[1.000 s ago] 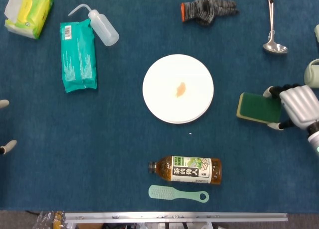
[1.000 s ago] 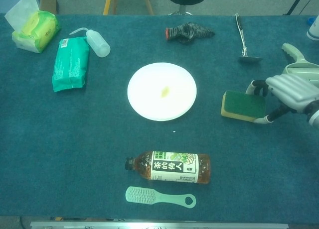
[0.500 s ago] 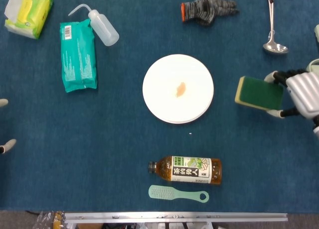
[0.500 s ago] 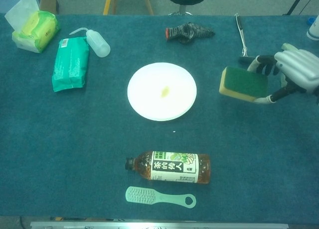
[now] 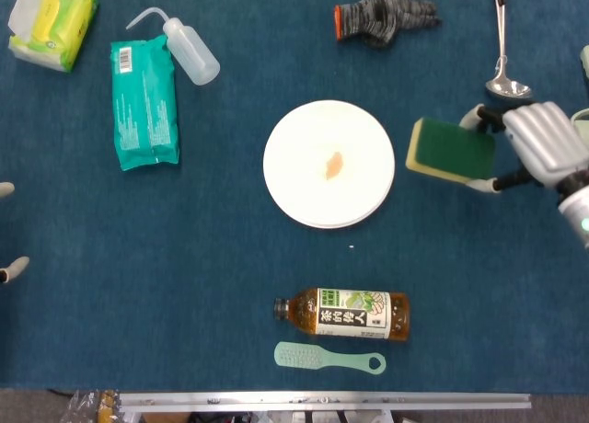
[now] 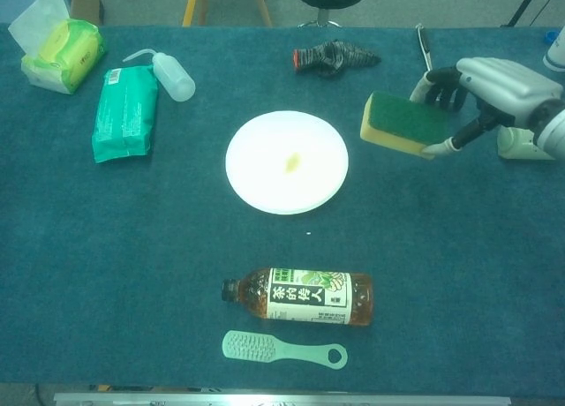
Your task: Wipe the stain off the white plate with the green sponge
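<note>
Grip is kept by the right hand on the green sponge, which is clamped between a thumb on one long edge and fingers on the other, green face up and yellow layer beneath. Over the last second the sponge has been lifted clear of the blue tablecloth and carried leftward; it is now seen raised and slightly tilted, just beside the right rim of the white plate but not yet over it. The stain, a small orange smear, is still untouched at the plate's centre. From this it is judged that pick-up is done and the transport stage is under way; what remains is for the sponge to be brought across the rim, lowered onto the smear and rubbed. Since the green face is turned upward, it may be that the hand has to be rolled, or the yellow side used.

Of the left hand only fingertips are seen at the left edge of the head view, spread apart with nothing between them; it is unchanged.

Further out, a ladle and a dark glove lie behind the plate, a tea bottle and a pale green brush in front, and a green wipes pack, squeeze bottle and tissue pack are left far to the side
</note>
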